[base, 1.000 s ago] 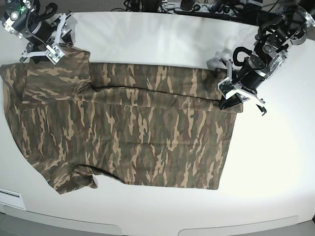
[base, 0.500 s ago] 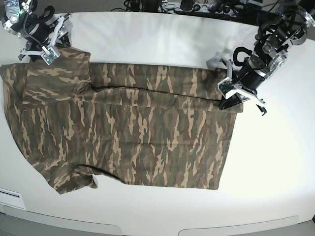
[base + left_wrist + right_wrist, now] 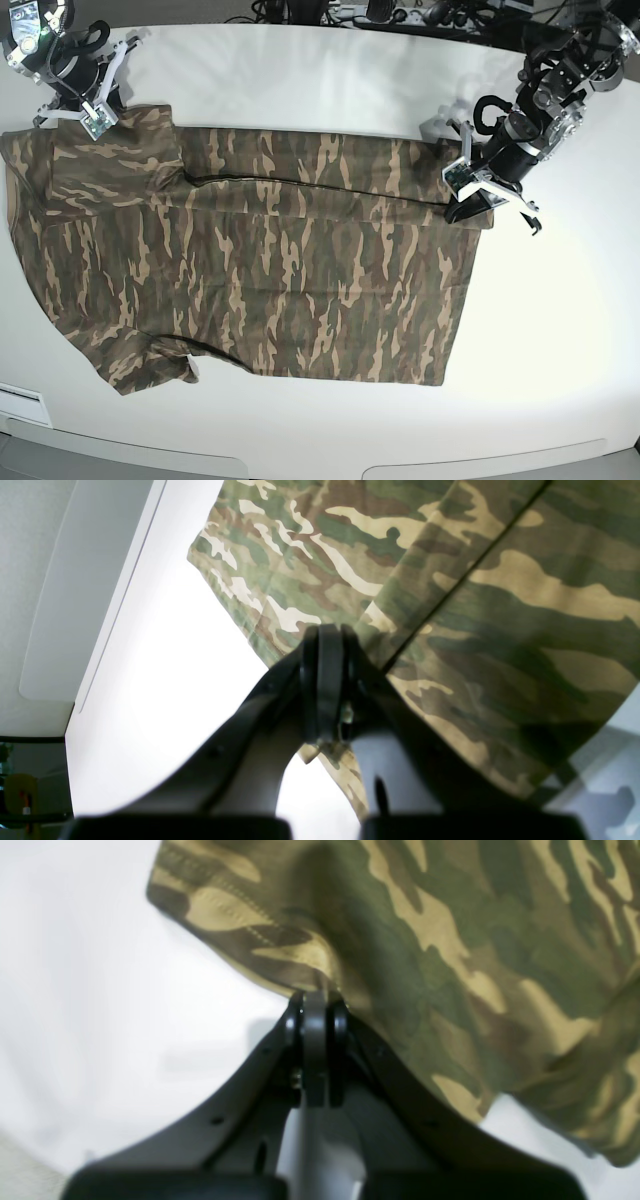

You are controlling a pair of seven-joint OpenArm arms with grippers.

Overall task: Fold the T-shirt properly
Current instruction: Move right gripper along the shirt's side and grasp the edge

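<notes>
The camouflage T-shirt lies spread on the white table, its far long edge folded over toward the middle. My left gripper sits at the shirt's right far corner, shut on the fabric edge. Seen from the left wrist, its jaws press together on the T-shirt, beside a dark fold line. My right gripper is at the far left corner, by the folded sleeve. The right wrist view shows that gripper closed on the hem of the T-shirt.
Cables and equipment line the table's back edge. The table's front edge runs below the shirt. Bare white tabletop lies to the right of the shirt.
My right gripper, open before, has shifted slightly to the left and down and closed on the shirt's far left corner. The left arm and the shirt's right end have not moved.
</notes>
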